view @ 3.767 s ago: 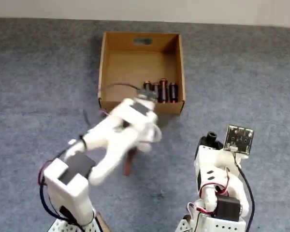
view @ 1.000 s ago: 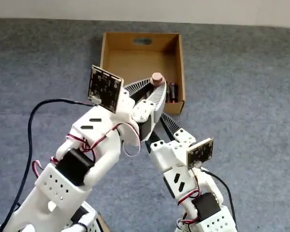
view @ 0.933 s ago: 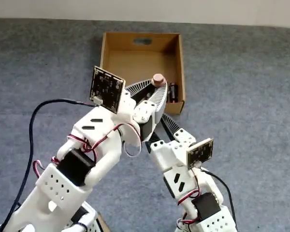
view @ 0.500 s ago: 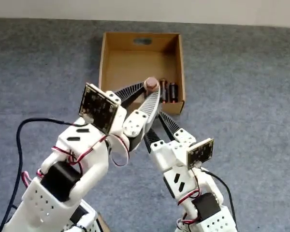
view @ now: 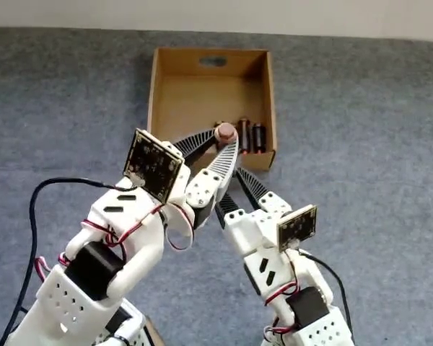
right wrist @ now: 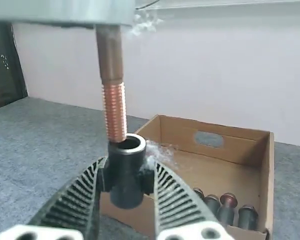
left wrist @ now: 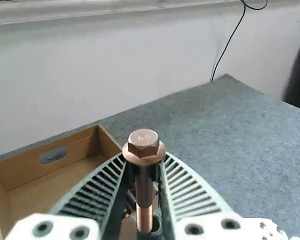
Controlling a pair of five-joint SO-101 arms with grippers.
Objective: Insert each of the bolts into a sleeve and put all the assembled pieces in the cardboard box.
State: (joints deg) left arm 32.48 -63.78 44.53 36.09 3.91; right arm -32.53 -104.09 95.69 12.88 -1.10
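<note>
The right gripper [right wrist: 128, 165] pinches one black sleeve [right wrist: 125, 186] between its two ribbed fingers. The sleeve stands upright with its open mouth facing up. It is held above the grey surface [view: 361, 108], just short of the cardboard box's near wall.

Directly above, the left gripper [left wrist: 144, 160] is clamped on one copper-coloured bolt [left wrist: 143, 145], gripping the shank just under the flanged hex head. The bolt hangs vertically, head up. Its threaded tip sits just above the sleeve's mouth, slightly out of line with the bore. It has not entered yet.

Beyond both grippers, one cardboard box [view: 162, 101] sits toward the far edge of the surface, open at the top, with a hand slot in its far wall. It contains four assembled pieces [right wrist: 222, 202], laid side by side in a row against the near wall, toward the near right corner.
</note>
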